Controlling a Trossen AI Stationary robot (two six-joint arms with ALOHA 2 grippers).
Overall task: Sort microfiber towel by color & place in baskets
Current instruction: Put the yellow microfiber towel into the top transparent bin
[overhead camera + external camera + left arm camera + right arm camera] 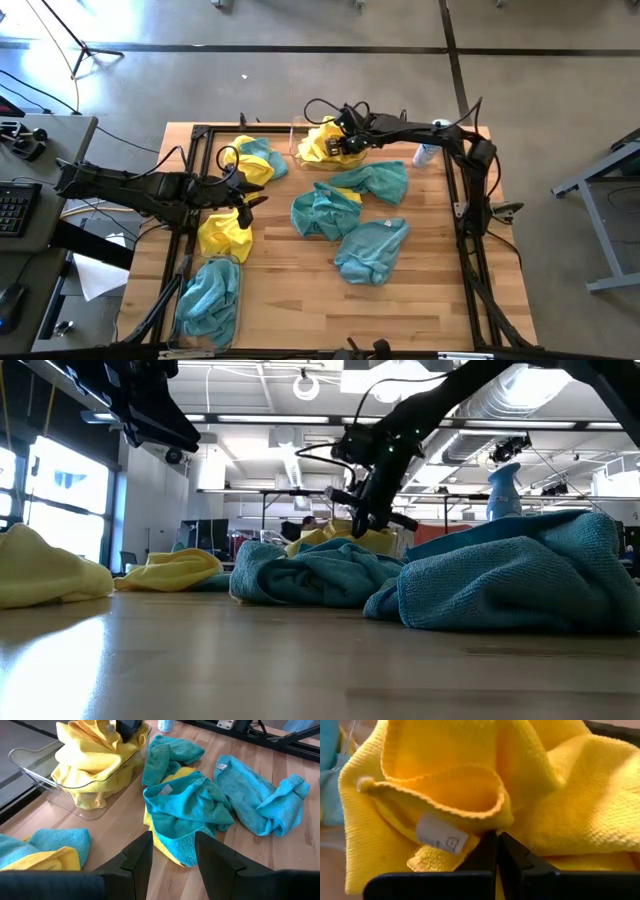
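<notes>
Microfiber towels (pixel 372 250), soft and crumpled, are scattered over the wooden desk (pixel 420 310). A nubby yellow towel (pixel 470 785) in the clear bin (pixel 30 762) at 12 o'clock is pinched by the clenched right end effector (pixel 350 143). The left end effector (pixel 172 852) is held released above the desk at 9 o'clock, with towels just ahead.

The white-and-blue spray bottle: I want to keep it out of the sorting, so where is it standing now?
In the high view the white-and-blue plastic spray bottle stands near the table's far edge on the right side, just right of the clear plastic basket of yellow microfiber towels, beside the right arm.
</notes>
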